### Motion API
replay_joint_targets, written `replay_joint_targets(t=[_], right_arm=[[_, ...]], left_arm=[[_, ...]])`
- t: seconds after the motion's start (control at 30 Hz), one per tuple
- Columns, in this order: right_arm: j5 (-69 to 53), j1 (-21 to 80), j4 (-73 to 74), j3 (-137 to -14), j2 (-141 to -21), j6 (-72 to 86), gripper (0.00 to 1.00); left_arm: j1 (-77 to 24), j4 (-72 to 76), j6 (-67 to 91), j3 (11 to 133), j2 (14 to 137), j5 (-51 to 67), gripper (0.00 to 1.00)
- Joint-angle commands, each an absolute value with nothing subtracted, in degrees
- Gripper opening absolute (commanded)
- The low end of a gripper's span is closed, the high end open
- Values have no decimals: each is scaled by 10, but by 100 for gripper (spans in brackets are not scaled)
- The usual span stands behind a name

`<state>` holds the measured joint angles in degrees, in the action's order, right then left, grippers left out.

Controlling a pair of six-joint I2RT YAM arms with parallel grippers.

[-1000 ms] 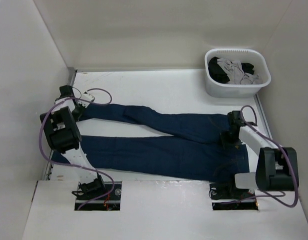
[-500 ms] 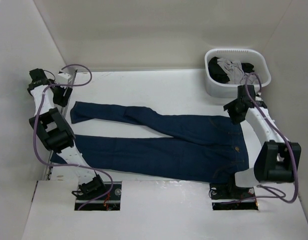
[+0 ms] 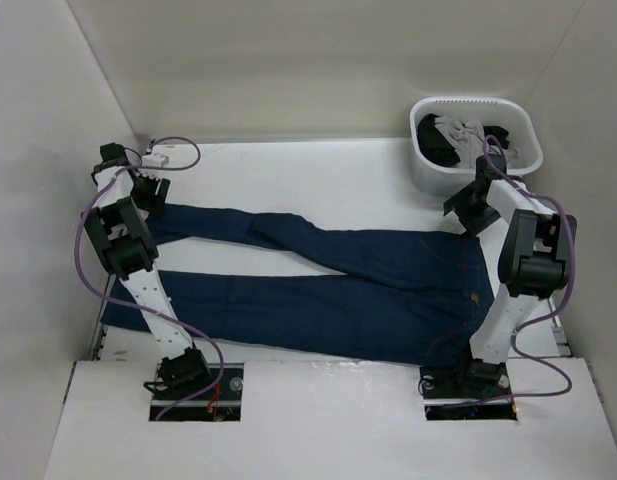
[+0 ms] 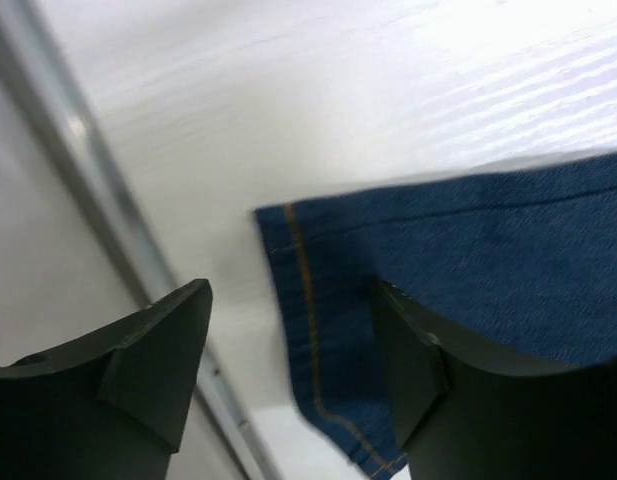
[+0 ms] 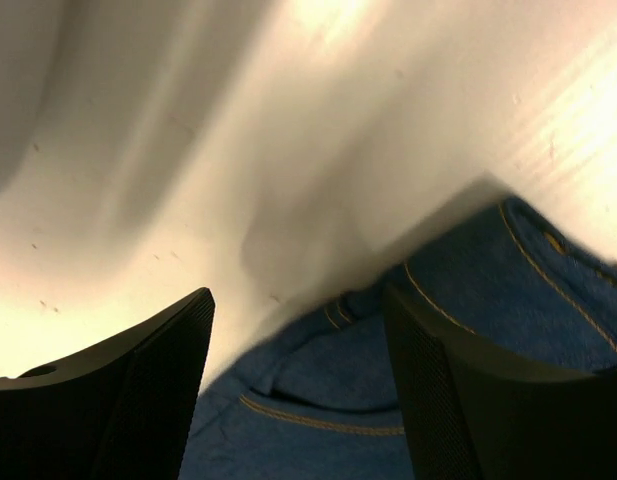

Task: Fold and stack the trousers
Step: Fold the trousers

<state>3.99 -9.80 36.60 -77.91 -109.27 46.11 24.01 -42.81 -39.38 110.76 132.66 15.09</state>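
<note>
Looking outward from the near edge, I see the long dark navy-blue denim jeans spread flat on the white worktop, their long axis running left to right. The waistband lies toward the right edge and the two hems toward the left edge. The nearer leg runs along the near edge, while the farther leg angles off toward the far left corner. As I judge it, no fold has been made yet.

Farther back, my left hand hovers at the hem of the farther leg, close to the left edge. Its wrist camera shows the jaws spread wide and holding nothing, with the orange-stitched hem corner lying under the gap. My right hand hangs over the far corner of the waistband near the right edge. It is also wide and empty, with the denim just below it and to its near side.

So each hand is nearest its own end of the garment's far side. I reckon the coming move is to drop both hands, pinch that far edge and carry it toward the near edge, across the long axis, laying leg on leg.

In the far right corner stands the white plastic basket holding grey and black garments, apart from the jeans.
</note>
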Motion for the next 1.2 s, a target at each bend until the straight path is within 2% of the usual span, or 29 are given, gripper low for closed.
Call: replay_joint_targets(t=[0.0, 0.1, 0.13, 0.17, 0.2, 0.43, 0.6, 0.8, 0.97, 1.17], right_arm=[[62, -103, 406, -827, -1105, 436, 74], [84, -103, 430, -831, -1114, 420, 77], [84, -102, 444, -830, -1114, 418, 96], [83, -102, 458, -827, -1107, 416, 100], [90, -102, 462, -821, -1093, 411, 100], [138, -105, 490, -812, -1017, 371, 100], [88, -103, 504, -797, -1076, 365, 100], [151, -102, 553, -843, -1139, 308, 100], [167, -102, 566, -880, -1172, 330, 100], [170, -109, 539, -857, -1107, 356, 100]], left_arm=[[219, -433, -385, 1100, 1338, 164, 57], [211, -439, -401, 1072, 1331, 159, 25], [210, -442, -407, 1065, 1328, 151, 13], [210, -439, -408, 1057, 1323, 140, 5], [210, -433, -409, 1052, 1317, 128, 1], [208, -254, -360, 1007, 1217, 69, 0], [193, -166, -341, 984, 1144, 66, 0], [192, -205, -349, 989, 1094, 83, 0], [192, -257, -371, 925, 1064, 105, 0], [188, -263, -372, 852, 1035, 98, 0]])
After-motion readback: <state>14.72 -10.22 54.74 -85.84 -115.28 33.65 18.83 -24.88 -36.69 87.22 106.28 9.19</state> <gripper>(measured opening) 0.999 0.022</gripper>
